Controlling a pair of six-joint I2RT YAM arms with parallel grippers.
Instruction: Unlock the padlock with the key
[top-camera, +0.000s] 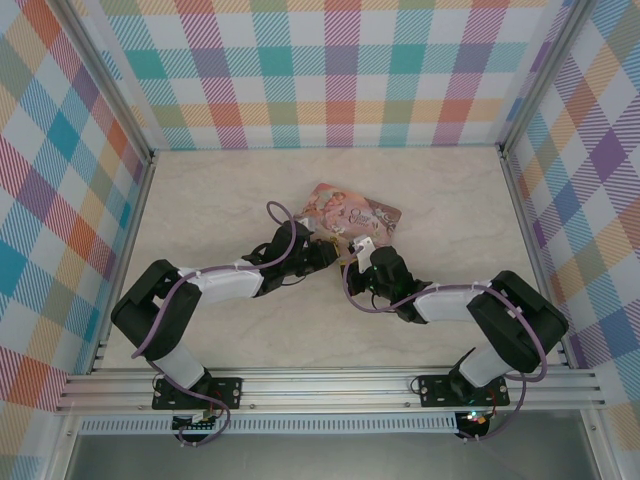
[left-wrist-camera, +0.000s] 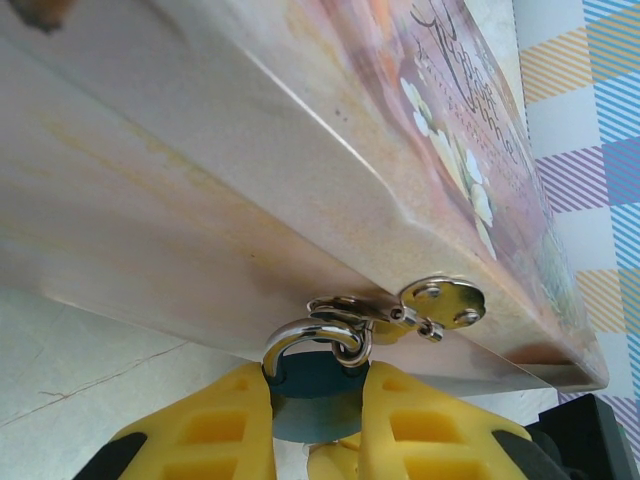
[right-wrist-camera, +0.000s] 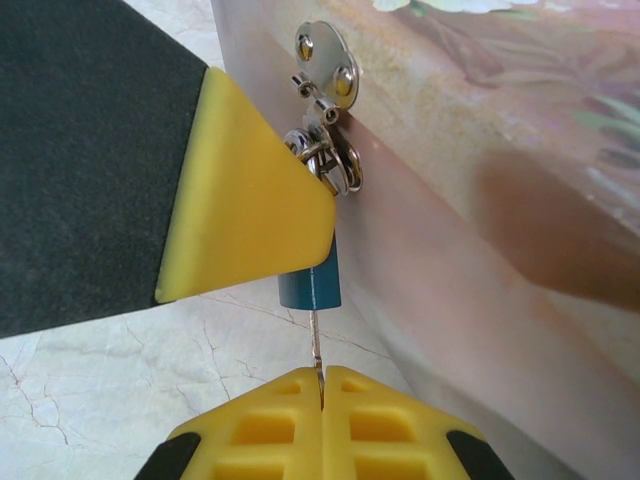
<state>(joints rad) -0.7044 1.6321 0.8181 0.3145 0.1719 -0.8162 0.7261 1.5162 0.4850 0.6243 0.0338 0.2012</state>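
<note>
Here, both grippers meet at the tin's hasp

The pale, marble-patterned table (top-camera: 200, 190) lies beneath both grippers. The pink illustrated tin (top-camera: 350, 212) rests on it just beyond their tips.

The left gripper (left-wrist-camera: 318, 395) comes in from the tin's left side and the right gripper (right-wrist-camera: 322, 388) from its right. Their tips are close together in front of the tin's near wall.

Just ahead of the left gripper sits the hasp (left-wrist-camera: 442, 300), a silvery plate with two rivets fixed to that wall.

The padlock (left-wrist-camera: 312, 378) is clamped in the left gripper, its blue-teal body squeezed between the yellow fingers (left-wrist-camera: 225, 425). Its shackle (left-wrist-camera: 300, 335) rises out of the grip and hooks through the hasp's loop. From the right wrist, the body's lower end pokes out below one of those fingers, directly ahead of the right gripper.

The key (right-wrist-camera: 317, 340), a thin grey sliver, is pinched between the right gripper's pressed-together pads. It stands straight out from the fingertips, and its far end meets the underside of the padlock. I cannot tell how deep it sits.
</note>
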